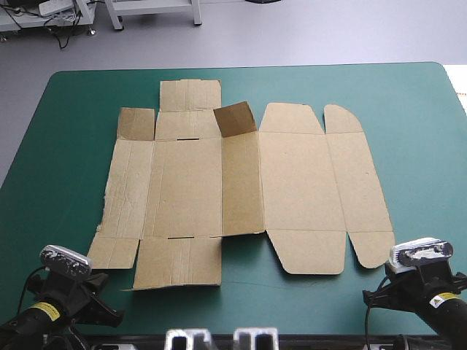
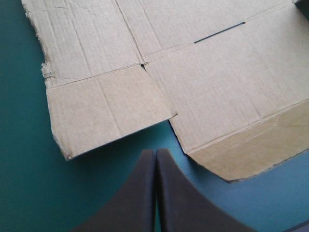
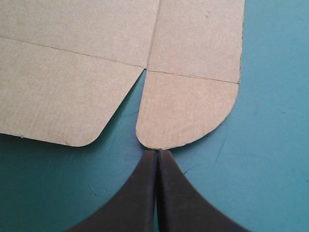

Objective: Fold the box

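While the box lies spread on the worktop, left hand and right hand sit clenched (both empty) just short of its near edge.

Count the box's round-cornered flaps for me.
4, all on the right half of the box: two at its near edge, ahead of the right gripper, two at its far edge. None seem hidden.
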You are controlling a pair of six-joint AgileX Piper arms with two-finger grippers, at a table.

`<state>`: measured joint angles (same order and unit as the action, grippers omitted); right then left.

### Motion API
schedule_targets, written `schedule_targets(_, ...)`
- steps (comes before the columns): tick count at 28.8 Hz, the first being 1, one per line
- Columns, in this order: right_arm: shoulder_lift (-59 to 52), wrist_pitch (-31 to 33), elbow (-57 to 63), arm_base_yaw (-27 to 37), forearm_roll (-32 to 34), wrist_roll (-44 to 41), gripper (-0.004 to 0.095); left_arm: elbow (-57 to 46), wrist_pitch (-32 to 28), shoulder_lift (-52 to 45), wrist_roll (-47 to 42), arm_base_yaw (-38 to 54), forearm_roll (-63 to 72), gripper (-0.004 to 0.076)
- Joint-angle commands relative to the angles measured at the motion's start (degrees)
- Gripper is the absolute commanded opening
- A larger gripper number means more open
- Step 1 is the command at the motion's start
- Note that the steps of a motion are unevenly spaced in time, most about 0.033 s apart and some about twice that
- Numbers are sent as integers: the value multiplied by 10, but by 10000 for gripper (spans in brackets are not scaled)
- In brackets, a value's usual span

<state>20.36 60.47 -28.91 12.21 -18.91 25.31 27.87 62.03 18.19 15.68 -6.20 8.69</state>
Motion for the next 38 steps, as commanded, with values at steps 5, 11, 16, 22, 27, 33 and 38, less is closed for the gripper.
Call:
schedule_targets(5,4,-28,-12,-2,-11,7,-24,14,-29,6,0,0,10,-11)
schedule_targets(11,4,-28,-12,-2,-11,7,-24,14,-29,6,0,0,10,-11)
schedule_targets(16,4,-28,-12,-2,-11,7,-24,14,-29,6,0,0,10,-11)
schedule_targets(22,4,-28,-12,-2,-11,7,-24,14,-29,6,0,0,10,-11)
schedule_targets(27,4,-29,-12,-2,-11,7,-24,14,-29,6,0,0,10,-11)
schedule_targets(33,4,-34,-12,-2,-11,7,-24,57,-31,22,-1,0,10,-11)
schedule_targets(38,4,-38,-12,-2,-11,7,-24,158,-40,86,-1,0,7,-11)
